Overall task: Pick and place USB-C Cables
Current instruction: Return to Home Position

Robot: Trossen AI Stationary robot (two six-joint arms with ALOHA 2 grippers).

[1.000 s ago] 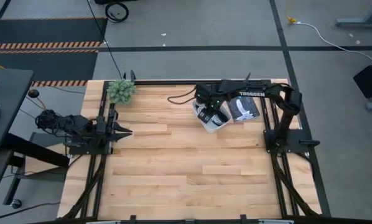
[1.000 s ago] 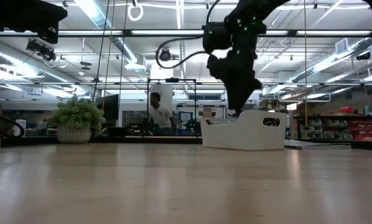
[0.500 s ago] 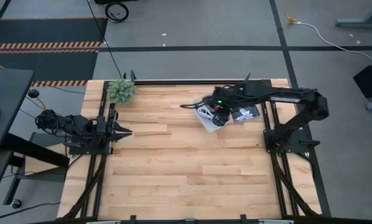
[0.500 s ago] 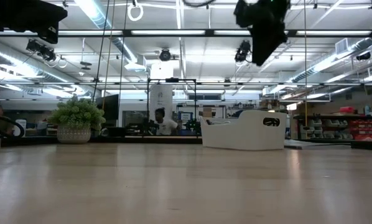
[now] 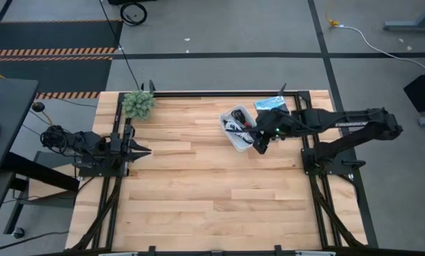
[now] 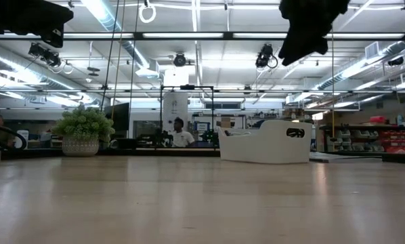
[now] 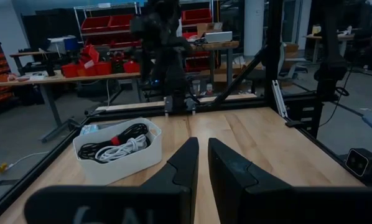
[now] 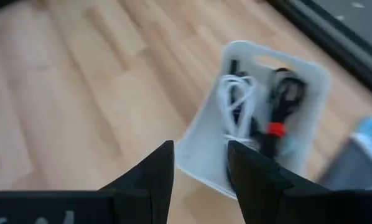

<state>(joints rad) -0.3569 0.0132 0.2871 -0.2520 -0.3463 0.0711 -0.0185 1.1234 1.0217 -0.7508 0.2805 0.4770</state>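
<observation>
Inspection of counter (image 5: 198, 192), closing stage.

Found right hand (image 5: 258, 146) pulled off the white bin (image 7: 117, 167) and now at bin's 4 o'clock, high above the boards per low view, vs. down over the bin 1 s ago and lifted above it 0.5 s ago. Hand spread, nothing in it, confirmed in right wrist view. Arm drawn back twd its base at counter's 3 o'clock edge.

Located USB-C cables (image 5: 237, 126) heaped inside bin, approx 1 o'clock from counter centre. Made out white cable (image 8: 236, 99) and black cable w/ red tie (image 8: 275, 129) side by side. Plain black strands also seen; light blue one not confirmed. No loose cable seen on the boards in any view.

Noted blue packet (image 5: 271, 104) at bin's 1 o'clock, just beside it, uncovered since arm's retreat. Not part of job.

Left hand (image 5: 143, 150) parked at 9 o'clock edge, pressed nearly together, empty, no change over the interval. Plant (image 5: 138, 104) at 11 o'clock corner, unmoved. Person (image 6: 182, 135) in room beyond, well apart.

Judged placing complete, release clean, retreat under way. Only item left: fold right arm back to rest. Risk low; advise keeping hand clear of bin rim and packet on way back.
</observation>
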